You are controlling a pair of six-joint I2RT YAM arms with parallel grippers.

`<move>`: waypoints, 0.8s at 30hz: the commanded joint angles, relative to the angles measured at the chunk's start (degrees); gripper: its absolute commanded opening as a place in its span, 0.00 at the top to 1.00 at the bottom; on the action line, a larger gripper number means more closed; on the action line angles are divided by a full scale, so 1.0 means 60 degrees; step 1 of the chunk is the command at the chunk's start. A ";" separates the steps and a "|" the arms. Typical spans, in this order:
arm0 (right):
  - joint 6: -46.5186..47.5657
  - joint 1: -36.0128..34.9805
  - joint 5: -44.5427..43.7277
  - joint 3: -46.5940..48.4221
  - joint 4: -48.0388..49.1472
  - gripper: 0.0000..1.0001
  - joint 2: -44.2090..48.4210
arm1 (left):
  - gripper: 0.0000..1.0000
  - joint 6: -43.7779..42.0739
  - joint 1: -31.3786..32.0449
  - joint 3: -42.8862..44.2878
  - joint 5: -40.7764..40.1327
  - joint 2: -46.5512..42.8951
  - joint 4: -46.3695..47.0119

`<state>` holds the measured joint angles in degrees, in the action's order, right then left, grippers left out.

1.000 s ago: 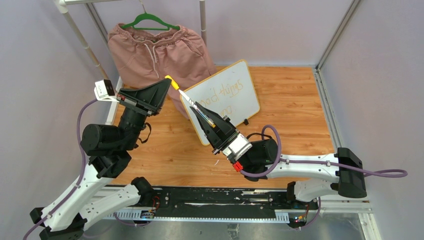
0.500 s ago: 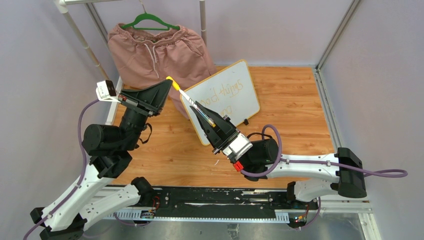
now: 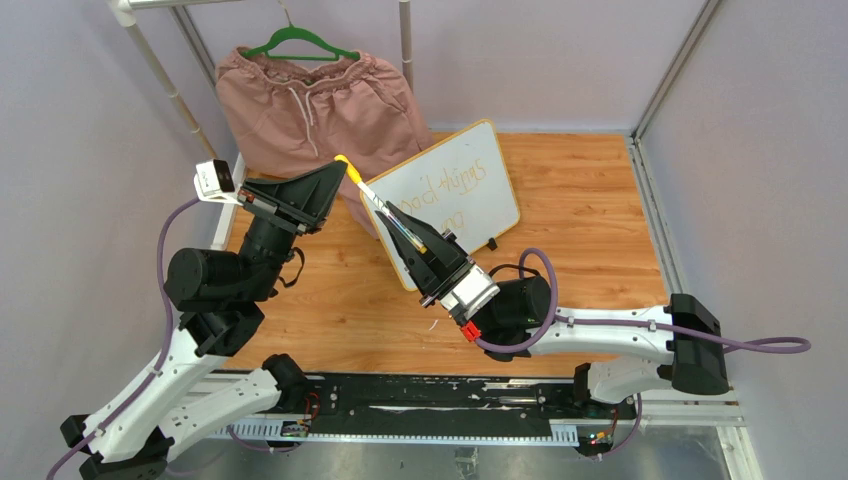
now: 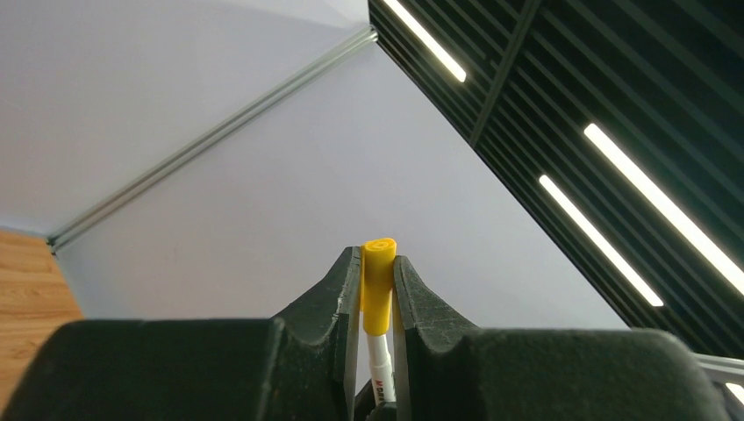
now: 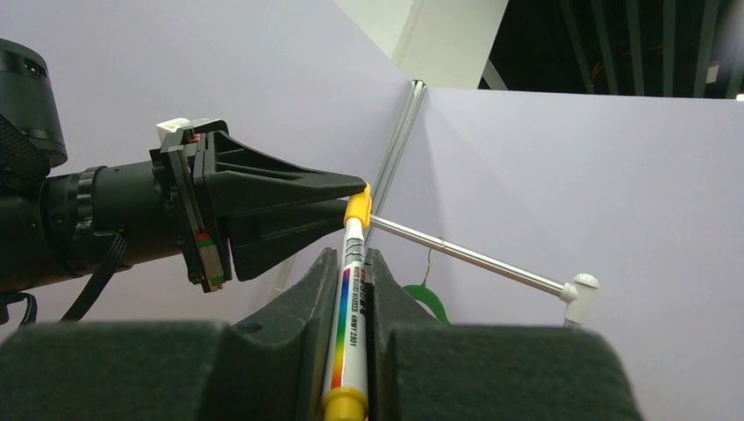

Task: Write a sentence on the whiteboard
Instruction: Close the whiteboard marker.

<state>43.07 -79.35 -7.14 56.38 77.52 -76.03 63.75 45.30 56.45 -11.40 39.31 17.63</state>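
The whiteboard [image 3: 482, 208] is framed in yellow-orange and lettered in orange. The white marker [image 5: 348, 298] is striped in rainbow and capped in yellow. The shorts [image 3: 310, 110] are coloured pink, their hanger [image 3: 320, 40] green.
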 commanded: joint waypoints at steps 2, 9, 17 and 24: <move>-0.0001 0.0086 -0.0054 0.0437 0.0510 1.00 -0.0155 | 1.00 0.0192 0.0067 -0.0032 0.0369 0.0006 0.0171; 0.0415 0.0099 0.0124 0.0669 0.0641 1.00 -0.0384 | 1.00 0.0354 0.0067 -0.0084 0.0655 0.0081 0.0175; 0.1353 0.0100 0.0485 0.0857 0.0748 1.00 -0.0704 | 1.00 0.0425 0.0067 -0.0018 0.0931 0.0281 0.0181; 0.2058 0.0099 0.0906 0.0957 0.0776 1.00 -0.0833 | 1.00 0.0508 0.0067 -0.0022 0.1007 0.0413 0.0309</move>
<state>52.16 -79.33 -5.21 59.64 80.44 -80.12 66.67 45.30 56.45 -9.37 40.40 19.62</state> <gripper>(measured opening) 0.149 0.195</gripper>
